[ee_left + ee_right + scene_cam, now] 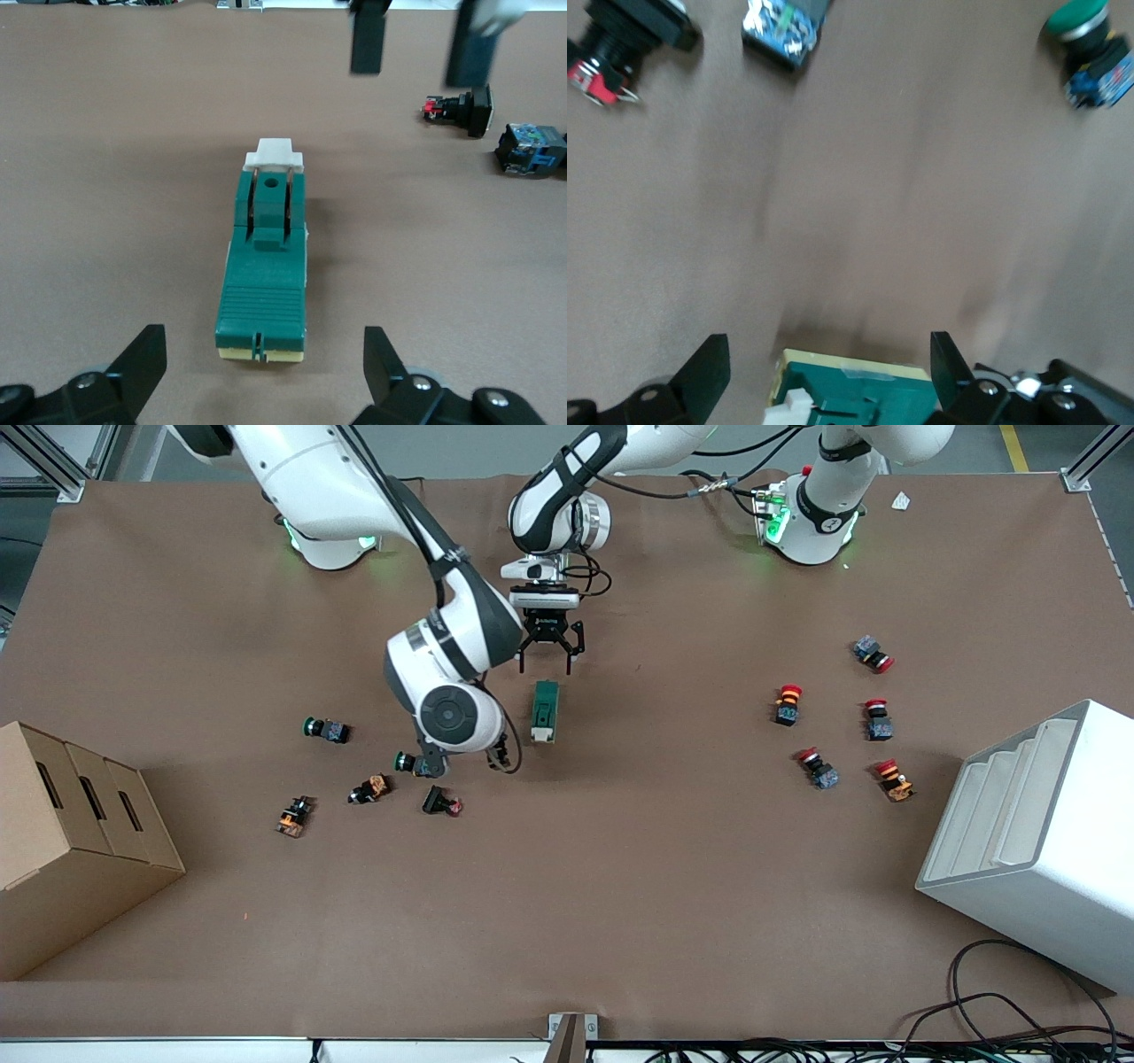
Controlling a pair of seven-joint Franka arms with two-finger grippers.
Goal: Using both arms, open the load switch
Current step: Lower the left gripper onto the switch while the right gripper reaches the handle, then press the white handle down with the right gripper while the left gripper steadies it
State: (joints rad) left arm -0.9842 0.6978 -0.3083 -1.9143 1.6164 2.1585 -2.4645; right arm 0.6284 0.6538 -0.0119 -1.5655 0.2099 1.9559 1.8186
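Note:
The load switch [544,710] lies flat on the brown table, a dark green block whose white lever end points toward the front camera. My left gripper [550,657] hovers open over the table at the switch's end farther from that camera. In the left wrist view the switch [264,266] lies ahead of the open left gripper [264,365], untouched. My right gripper [467,762] hangs open beside the white lever end, toward the right arm's end of the table. The right wrist view shows the switch [868,394] low between the open right gripper's [828,376] jaws.
Green, orange and black push buttons [326,730] lie scattered near the right gripper, the closest [441,803] just nearer the camera. Several red push buttons [819,769] sit toward the left arm's end. A cardboard box [71,841] and a white bin [1036,841] stand at the table's ends.

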